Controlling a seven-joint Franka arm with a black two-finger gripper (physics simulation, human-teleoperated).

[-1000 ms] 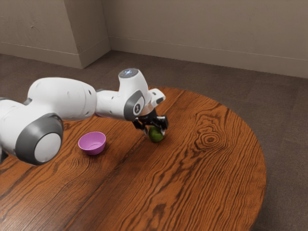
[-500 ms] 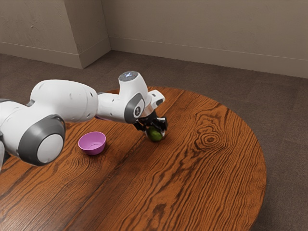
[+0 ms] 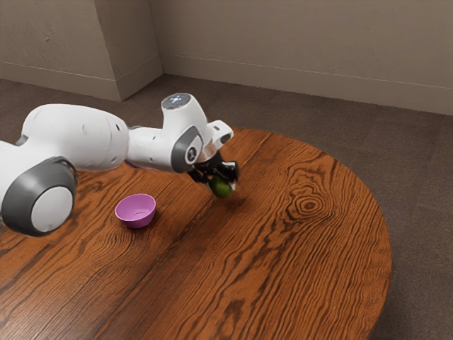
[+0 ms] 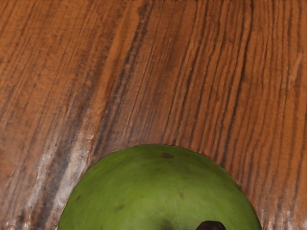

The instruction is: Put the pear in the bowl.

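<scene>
Exterior view's got the good stuff: the rounded green pear (image 3: 221, 188) is held up off the tabletop, pinched between the two fingers of the black two-finger gripper (image 3: 221, 182); it's gripped from both sides, so the jaws are closed onto fruit rather than onto each other. The round, striped brown wooden table (image 3: 304, 248) can be seen below it, with a bit of soft shadow cast on the grain under the fruit.

The small round pink-purple bowl (image 3: 134, 213) is seated upright on the table, over toward the exterior view's left from the pear; the two are kept well apart, with bare wood between them; what the bowl is made of can't really be told. The white robot arm with grey joint covers (image 3: 81, 138) is stretched in from the exterior view's left, and the gripper is angled downward at its end; behind it all, a dark brownish floor (image 3: 417, 177) and a plain grey-beige wall (image 3: 297, 42) are shown.

In the wrist view, the pear is seen up close, just under the hand; its green skin is dotted with a few small brown specks, and a dark nub is partly caught on it, though whether that's the stem can't be told; streaky wood is spread out beyond the fruit, with some shiny pale glare picked up beside it.
</scene>
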